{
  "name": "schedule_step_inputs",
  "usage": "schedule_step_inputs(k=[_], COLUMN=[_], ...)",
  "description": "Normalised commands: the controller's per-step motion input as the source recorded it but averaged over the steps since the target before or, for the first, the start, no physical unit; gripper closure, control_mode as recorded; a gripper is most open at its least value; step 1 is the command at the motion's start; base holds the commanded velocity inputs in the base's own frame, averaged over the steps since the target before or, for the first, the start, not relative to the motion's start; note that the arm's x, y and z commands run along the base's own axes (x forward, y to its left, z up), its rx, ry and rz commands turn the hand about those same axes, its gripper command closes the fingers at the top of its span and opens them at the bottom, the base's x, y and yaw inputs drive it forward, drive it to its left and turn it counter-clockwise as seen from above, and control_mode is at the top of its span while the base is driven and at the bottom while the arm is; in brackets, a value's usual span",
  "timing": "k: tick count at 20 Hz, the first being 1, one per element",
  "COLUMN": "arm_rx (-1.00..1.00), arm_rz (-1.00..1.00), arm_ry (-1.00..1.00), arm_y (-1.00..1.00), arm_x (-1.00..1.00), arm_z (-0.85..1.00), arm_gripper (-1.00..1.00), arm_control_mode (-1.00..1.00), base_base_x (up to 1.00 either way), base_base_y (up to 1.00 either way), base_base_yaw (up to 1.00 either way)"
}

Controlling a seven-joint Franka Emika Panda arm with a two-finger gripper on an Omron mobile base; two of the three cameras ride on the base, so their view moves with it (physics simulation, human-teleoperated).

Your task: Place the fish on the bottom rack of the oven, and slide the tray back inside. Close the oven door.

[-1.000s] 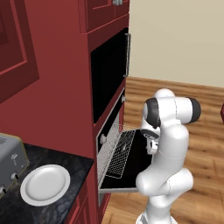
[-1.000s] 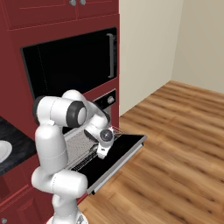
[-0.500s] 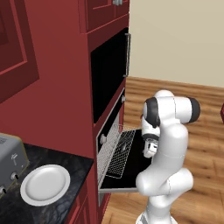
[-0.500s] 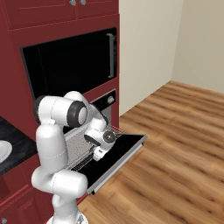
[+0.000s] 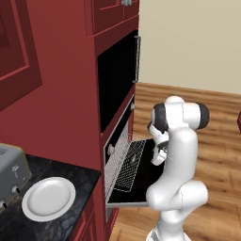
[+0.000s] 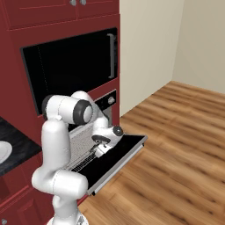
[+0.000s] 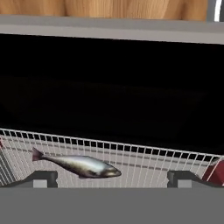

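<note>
1. White arm rises from the base, bends at a dark-jointed elbow near the top, forearm drops forward and down.
2. Wrist angled downward, hand low in front of the body.
3. Gripper [image 6: 97, 151] points down, seen from the right base view; from the left base view the gripper [image 5: 158, 159] is mostly hidden behind the forearm.
4. Hand view: two dark fingertips [image 7: 43, 177] set wide apart, nothing between them.
</note>
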Motion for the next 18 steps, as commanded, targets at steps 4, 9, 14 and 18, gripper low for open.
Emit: schedule_step_inputs(k=[4, 9, 14, 18], arm_rx=[0.04, 0.04, 0.06, 0.04], arm_rz=[0.00, 0.00, 0.00, 0.00], arm_ry=[0.20, 0.05, -0.10, -0.10], arm_y=[0.06, 0.13, 0.01, 0.00], arm_x=[0.43, 0.29, 0.04, 0.05], arm_z=[-0.45, -0.62, -0.49, -0.49], arm_gripper=[-1.00, -1.00, -1.00, -1.00], arm_control_mode=[-1.00, -1.00, -1.00, -1.00], base_base_x=[0.00, 0.00, 0.00, 0.00], base_base_y=[0.00, 0.00, 0.00, 0.00], base_base_yaw=[0.00, 0.00, 0.00, 0.00])
